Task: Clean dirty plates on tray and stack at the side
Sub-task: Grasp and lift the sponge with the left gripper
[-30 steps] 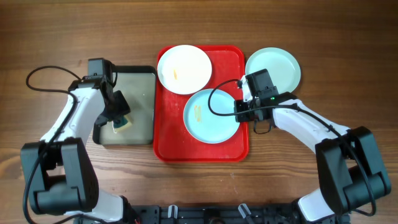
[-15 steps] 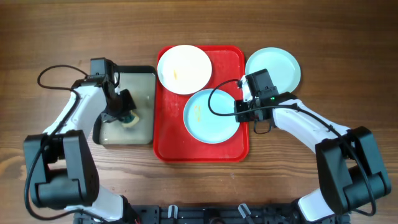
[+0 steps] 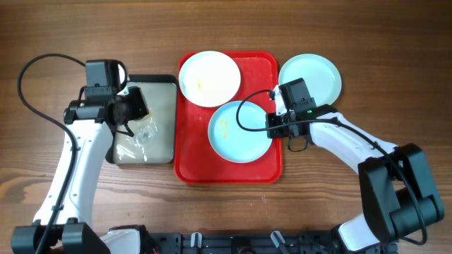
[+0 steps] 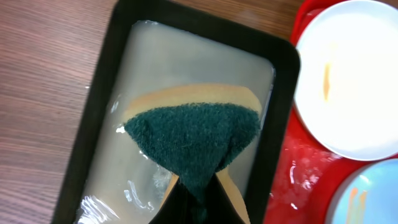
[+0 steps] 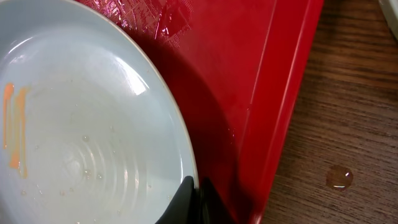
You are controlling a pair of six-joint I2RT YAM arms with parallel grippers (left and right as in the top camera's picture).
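A white plate (image 3: 209, 77) with a small orange smear lies at the back left of the red tray (image 3: 189, 159). A pale blue plate (image 3: 236, 132) with orange streaks lies at the tray's right. A second pale blue plate (image 3: 314, 76) rests on the table right of the tray. My right gripper (image 3: 272, 128) is shut on the streaked blue plate's right rim (image 5: 180, 155). My left gripper (image 3: 138, 107) is shut on a green-and-tan sponge (image 4: 196, 134), held above the black-rimmed basin (image 4: 99, 112). The white plate also shows in the left wrist view (image 4: 348, 81).
The basin (image 3: 159, 152) holds greyish water and stands left of the tray. A water drop (image 5: 339, 178) lies on the wood right of the tray. Cables loop off both arms.
My left gripper has lifted the sponge out of the basin's water and moved toward the basin's back. The right gripper and the plates have not moved.
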